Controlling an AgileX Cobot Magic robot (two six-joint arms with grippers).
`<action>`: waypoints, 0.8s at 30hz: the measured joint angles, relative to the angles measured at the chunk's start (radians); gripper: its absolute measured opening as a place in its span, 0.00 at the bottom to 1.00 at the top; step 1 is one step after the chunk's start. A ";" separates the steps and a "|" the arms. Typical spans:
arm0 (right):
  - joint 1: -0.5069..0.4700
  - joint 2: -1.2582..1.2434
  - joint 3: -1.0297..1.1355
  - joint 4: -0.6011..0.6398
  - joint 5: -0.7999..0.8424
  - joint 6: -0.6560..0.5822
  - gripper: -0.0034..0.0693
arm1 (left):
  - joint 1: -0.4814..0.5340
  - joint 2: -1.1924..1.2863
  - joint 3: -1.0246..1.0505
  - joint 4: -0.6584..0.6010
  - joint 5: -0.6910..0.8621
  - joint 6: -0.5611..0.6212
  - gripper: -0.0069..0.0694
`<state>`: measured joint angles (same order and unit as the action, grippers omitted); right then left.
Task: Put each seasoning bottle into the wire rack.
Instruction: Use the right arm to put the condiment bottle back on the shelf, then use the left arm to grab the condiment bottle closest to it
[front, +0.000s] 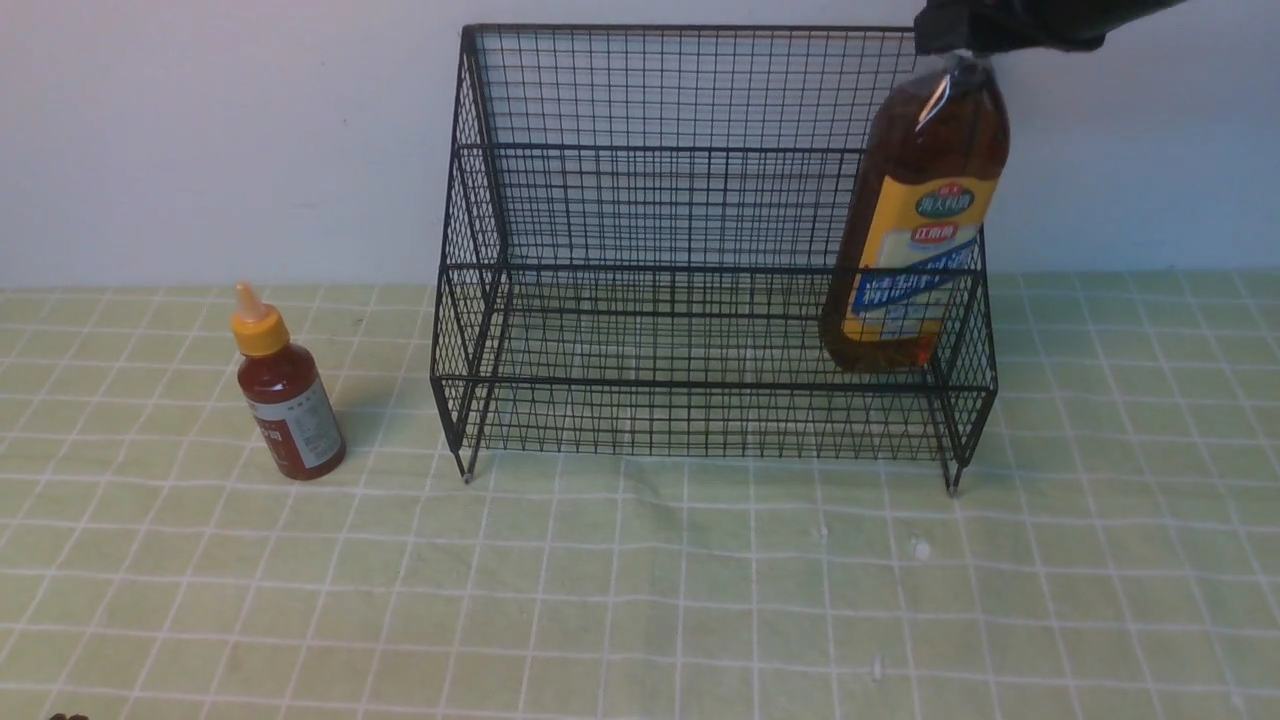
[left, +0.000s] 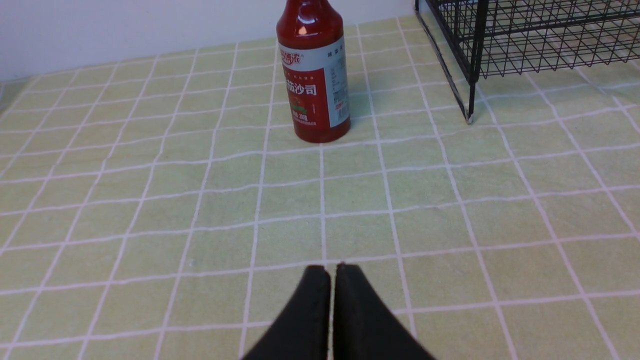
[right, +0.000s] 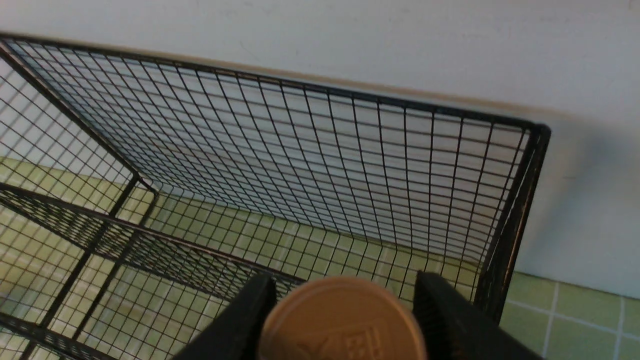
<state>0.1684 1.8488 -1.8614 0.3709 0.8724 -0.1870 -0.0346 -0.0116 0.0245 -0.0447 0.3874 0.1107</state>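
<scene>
On the tall bottle (front: 855, 250), the green oval (front: 945, 201) reads "海天料酒", the red badge (front: 934, 234) starts "江南", and the blue band (front: 912, 284) begins "精制料". The small bottle's label (left: 312, 92) shows "茄沙司" in white, with "200" in tiny print; its red logo is only partly legible. Raised marks on the tall bottle's cap (right: 342, 325) are too blurred to read.

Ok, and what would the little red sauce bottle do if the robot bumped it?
The sauce bottle would probably tip if pushed up high, since it's taller than it is wide. Once lying down, it might roll, because its body is round. It looks full of red sauce, so it may feel fairly heavy for its size.
</scene>
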 joint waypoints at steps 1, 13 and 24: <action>0.002 0.004 0.000 -0.002 0.003 0.000 0.49 | 0.000 0.000 0.000 0.000 0.000 0.000 0.08; 0.054 -0.026 -0.020 0.005 -0.060 -0.002 0.66 | 0.000 0.000 0.000 0.000 0.000 0.000 0.08; 0.054 -0.197 -0.020 -0.153 0.042 0.029 0.70 | 0.000 0.000 0.000 0.000 0.000 0.000 0.08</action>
<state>0.2223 1.6516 -1.8813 0.2175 0.9142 -0.1579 -0.0346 -0.0116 0.0245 -0.0447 0.3874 0.1107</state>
